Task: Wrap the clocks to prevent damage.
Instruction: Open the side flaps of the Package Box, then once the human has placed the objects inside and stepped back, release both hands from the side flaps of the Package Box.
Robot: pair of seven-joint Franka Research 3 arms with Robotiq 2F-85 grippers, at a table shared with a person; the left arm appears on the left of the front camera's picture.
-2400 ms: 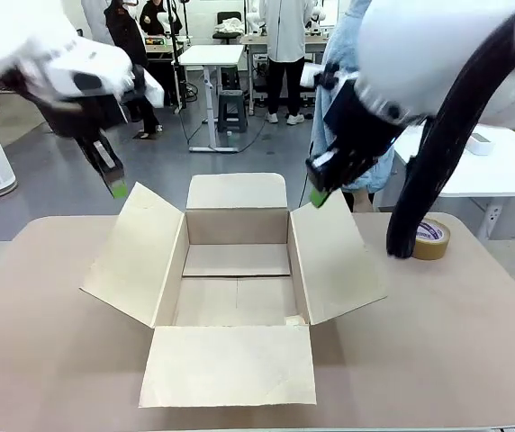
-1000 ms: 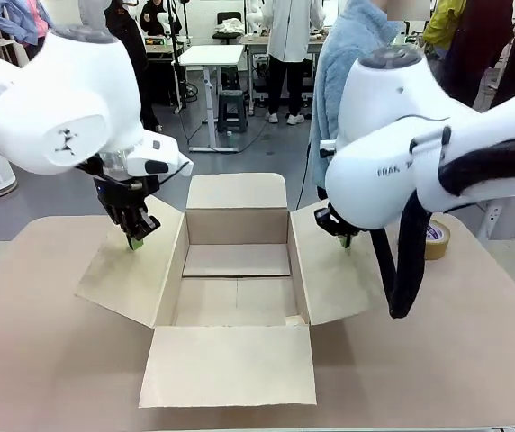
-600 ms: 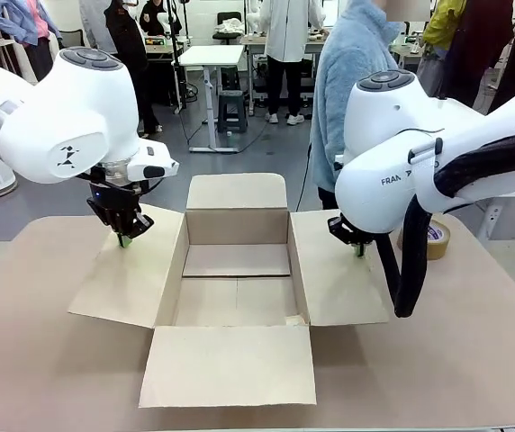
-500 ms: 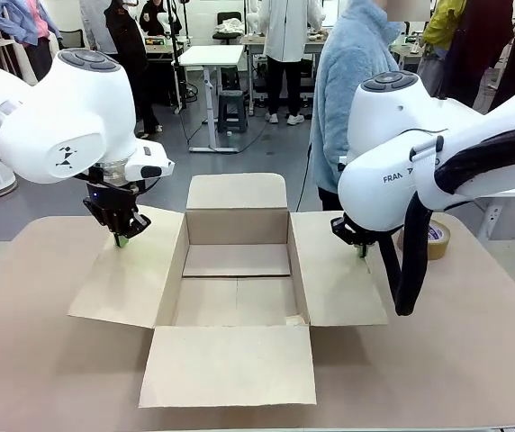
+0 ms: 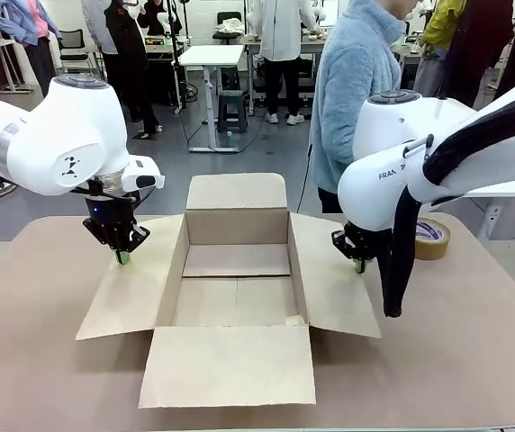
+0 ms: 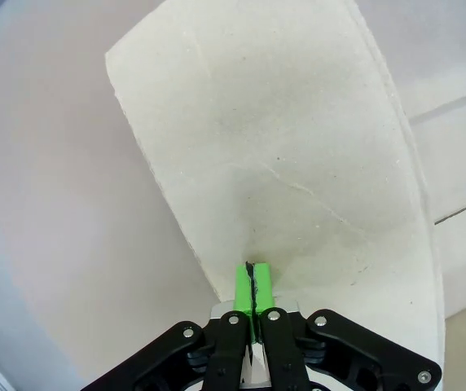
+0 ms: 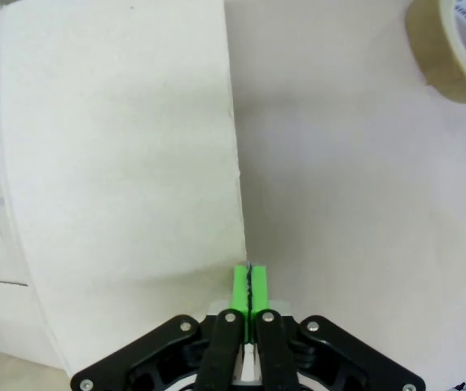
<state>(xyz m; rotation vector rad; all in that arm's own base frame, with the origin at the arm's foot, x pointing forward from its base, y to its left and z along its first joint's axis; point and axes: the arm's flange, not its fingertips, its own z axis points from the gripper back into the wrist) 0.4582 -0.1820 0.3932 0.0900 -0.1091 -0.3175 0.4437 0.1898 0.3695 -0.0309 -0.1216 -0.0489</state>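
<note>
Tan tabletop (image 5: 474,342) is being shared by 2 white arms and a person (image 5: 356,90) in a pale blue fleece, who is standing at the far side behind an open cardboard box (image 5: 237,227) with its 4 flaps spread outward. Tip-down onto the left flap (image 5: 131,283), near its outer edge, the left gripper (image 5: 123,257) is being pressed, its green pads tight together with nothing between them. The right gripper (image 5: 359,266) is likewise being shown with pads together on nothing, its tips set just at the outer edge of the right flap (image 5: 334,279), where cardboard meets table. The box is lying between the 2 grippers, about equally near each. Where the clocks are lying cannot be told, so their direction from the grippers, long axis, look and nearer arm are being left unjudged; a bundle would likely be brought in from the person's side. A brown tape roll (image 5: 431,238) is lying just beyond the right gripper.
</note>
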